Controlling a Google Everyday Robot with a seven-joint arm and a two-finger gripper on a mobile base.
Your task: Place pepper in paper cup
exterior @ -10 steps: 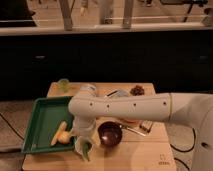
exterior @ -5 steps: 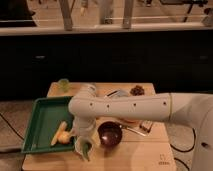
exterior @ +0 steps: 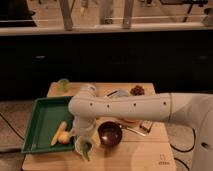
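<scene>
The white arm reaches in from the right across the wooden table (exterior: pixel 140 155). My gripper (exterior: pixel 81 136) points down at the table's front left, just past the green tray's right edge. Right below it stands the small white paper cup (exterior: pixel 79 147). The curved green pepper (exterior: pixel 88 150) shows at the cup, its lower end at the cup's right side. I cannot tell whether it rests inside the cup or hangs from the gripper. The arm hides the pepper's upper part.
A dark brown bowl (exterior: pixel 110 134) stands just right of the cup. A green tray (exterior: pixel 42 120) on the left holds yellow items (exterior: pixel 61 134). A small light-green cup (exterior: pixel 63 85) and a brown lumpy item (exterior: pixel 137 90) sit at the back. A small packet (exterior: pixel 146 127) lies right of the bowl.
</scene>
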